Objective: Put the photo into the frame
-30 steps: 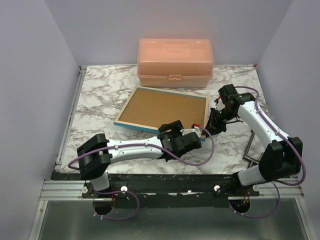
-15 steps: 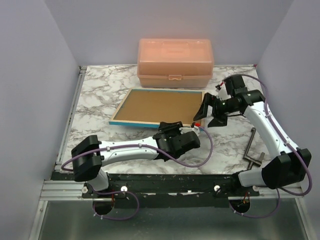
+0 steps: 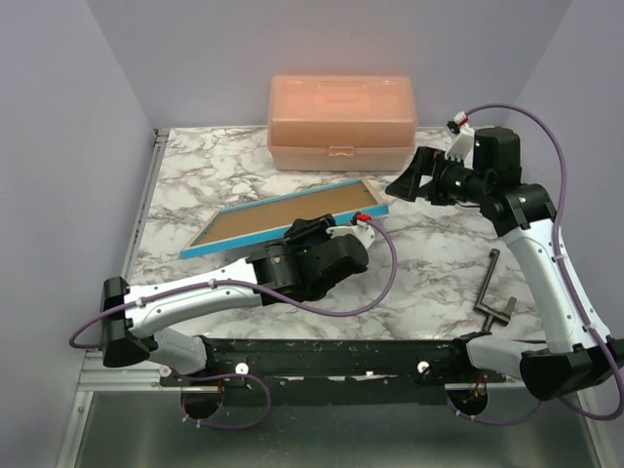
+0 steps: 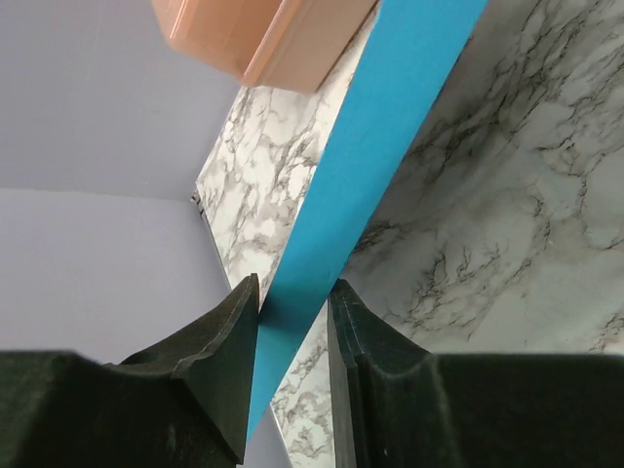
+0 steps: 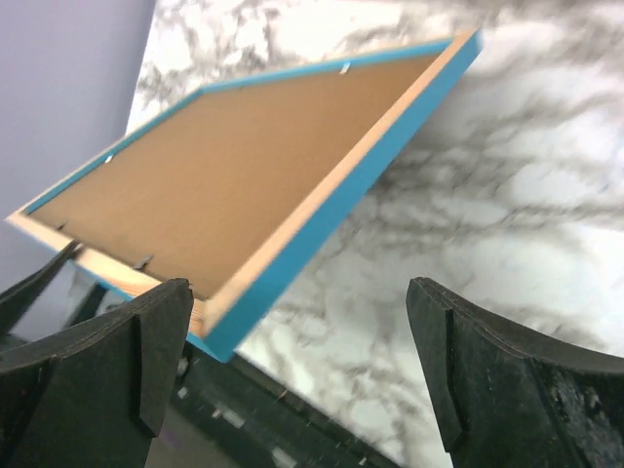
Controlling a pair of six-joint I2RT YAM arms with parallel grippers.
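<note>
The tilted frame (image 3: 278,216) is gripped at its near long rim by the left end effector (image 4: 294,302), the right end effector (image 3: 409,181) being held open off its right end.

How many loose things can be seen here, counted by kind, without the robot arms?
Picture frame: 1
Peach plastic box: 1
Grey metal piece: 1
Total: 3

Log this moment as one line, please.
left jaws: shut on frame | right jaws: open, off frame | frame: tilted, holds backing board | photo: unseen
</note>
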